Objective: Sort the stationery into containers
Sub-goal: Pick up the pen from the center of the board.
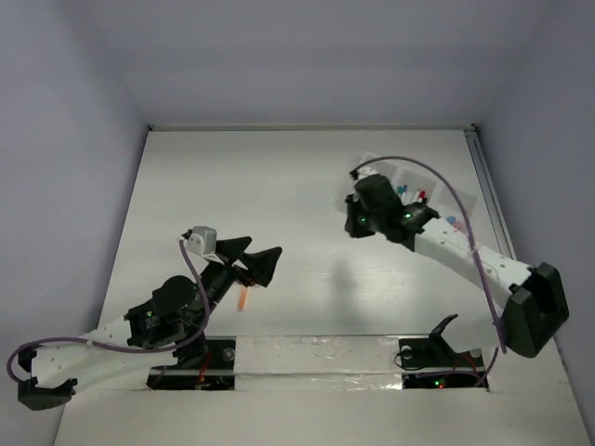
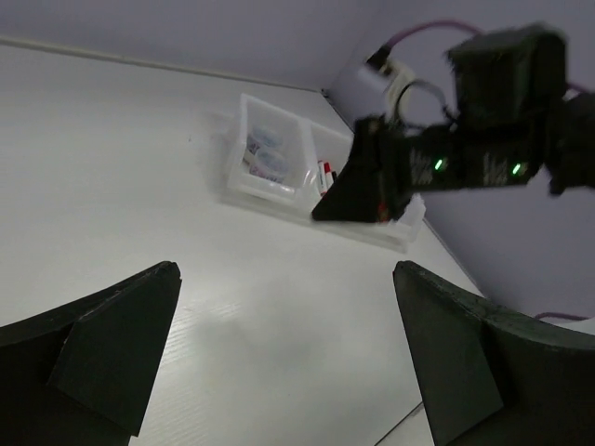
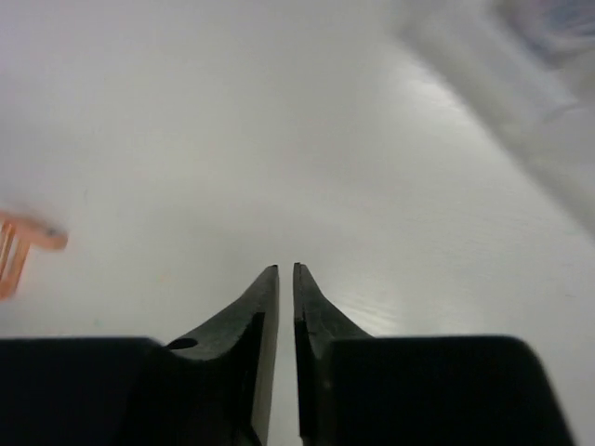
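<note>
The translucent white tray lies at the far right, partly under my right arm. It also shows in the left wrist view, with pens and small pink and blue pieces in its compartments. An orange piece lies on the table just below my left gripper, which is open and empty; its wrist view shows only bare table between the fingers. My right gripper hovers left of the tray, shut and empty. The orange piece is at the left of that view.
White walls enclose the table on the left, far and right sides. A taped seam runs along the near edge between the arm bases. My right arm fills the upper right of the left wrist view, over the tray.
</note>
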`<state>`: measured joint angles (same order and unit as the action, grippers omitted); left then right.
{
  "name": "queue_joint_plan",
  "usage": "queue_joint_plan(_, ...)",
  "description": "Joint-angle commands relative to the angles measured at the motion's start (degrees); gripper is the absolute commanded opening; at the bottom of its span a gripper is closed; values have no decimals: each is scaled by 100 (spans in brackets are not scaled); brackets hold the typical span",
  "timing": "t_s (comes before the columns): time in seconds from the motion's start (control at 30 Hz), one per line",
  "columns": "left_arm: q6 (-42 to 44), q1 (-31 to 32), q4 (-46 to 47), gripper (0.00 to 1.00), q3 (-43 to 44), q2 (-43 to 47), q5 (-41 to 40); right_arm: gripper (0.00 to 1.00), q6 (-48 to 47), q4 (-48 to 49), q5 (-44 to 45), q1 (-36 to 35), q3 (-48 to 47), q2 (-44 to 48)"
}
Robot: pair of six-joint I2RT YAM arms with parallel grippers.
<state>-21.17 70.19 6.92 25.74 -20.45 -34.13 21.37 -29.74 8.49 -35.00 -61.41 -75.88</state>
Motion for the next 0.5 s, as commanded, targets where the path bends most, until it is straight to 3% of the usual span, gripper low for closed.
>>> queue_joint_plan(0.0, -326, 21, -252, 99, 659, 190, -410, 20, 315, 696, -541, -1205, 42, -505)
queue_joint_plan(0.07, -405, 21, -488, 99, 844, 225, -489, 25, 342, 925, -612, -1727, -353, -1217)
queue_joint_plan(0.1, -467, 21, -577, 99, 1045, 234, -524, 33, 185, 1039, -629, -2155, -476, -1428)
queue_joint_plan(0.17, -511, 21, -874, 99, 1231, 278, -621, 40, 9, 1329, -612, -2422, -749, -1964)
queue_joint_plan(0.3, -642, 21, -1271, 98, 1600, 523, -849, 59, -613, 1864, -1188, -2494, -759, -2457)
queue_joint_plan(0.47, -871, 21, -1675, 95, 1662, 744, -1148, 69, -1292, 2121, -1780, -2494, -829, -2730)
